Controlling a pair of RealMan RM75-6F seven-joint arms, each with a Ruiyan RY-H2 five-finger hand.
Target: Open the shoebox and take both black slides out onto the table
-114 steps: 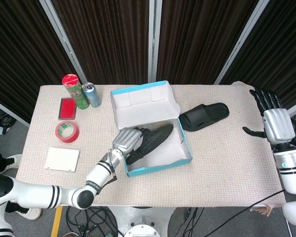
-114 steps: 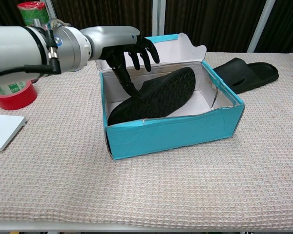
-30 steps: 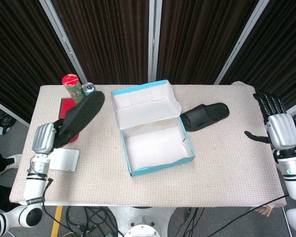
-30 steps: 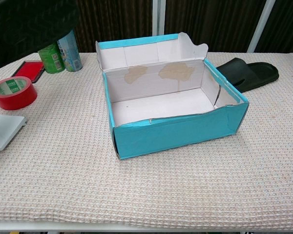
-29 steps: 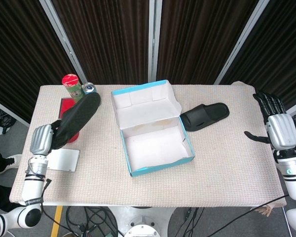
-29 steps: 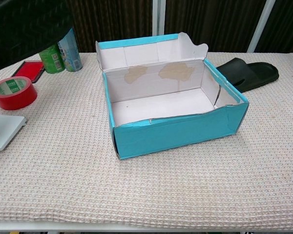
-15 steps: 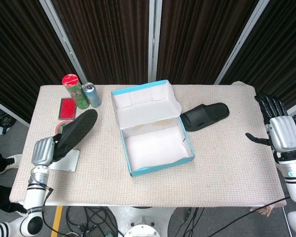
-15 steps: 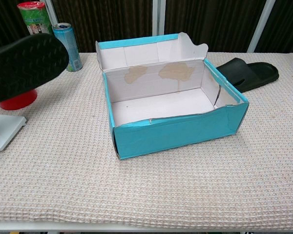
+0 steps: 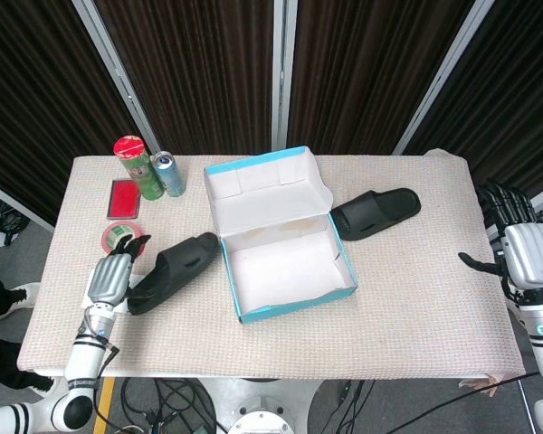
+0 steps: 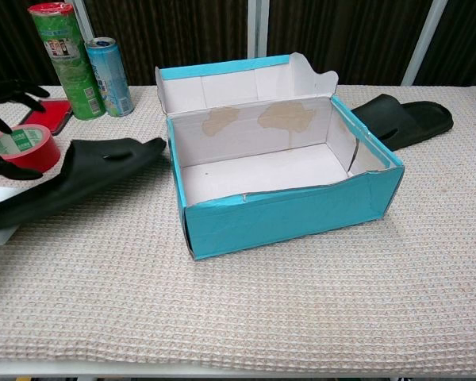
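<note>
The turquoise shoebox (image 9: 342, 268) (image 10: 285, 218) stands in the middle of the table, its lid folded back and its white inside bare. One black slide (image 9: 175, 269) (image 10: 75, 181) lies strap up on the table just left of the box. My left hand (image 9: 111, 277) sits at that slide's heel end with its fingers (image 10: 6, 92) spread and nothing held. The other black slide (image 9: 376, 212) (image 10: 404, 119) lies on the table right of the box. My right hand (image 9: 529, 253) hangs open past the table's right edge.
At the back left stand a green tube with a red lid (image 9: 134, 165) (image 10: 61, 49) and a blue can (image 9: 170, 173) (image 10: 109, 65). A flat red case (image 9: 124, 197) (image 10: 44, 113) and a red tape roll (image 9: 116, 237) (image 10: 20, 144) lie near my left hand.
My left hand lowered the slide from the air onto the table beside the box and let it go, fingers now spread. The right hand drifted slightly rightward.
</note>
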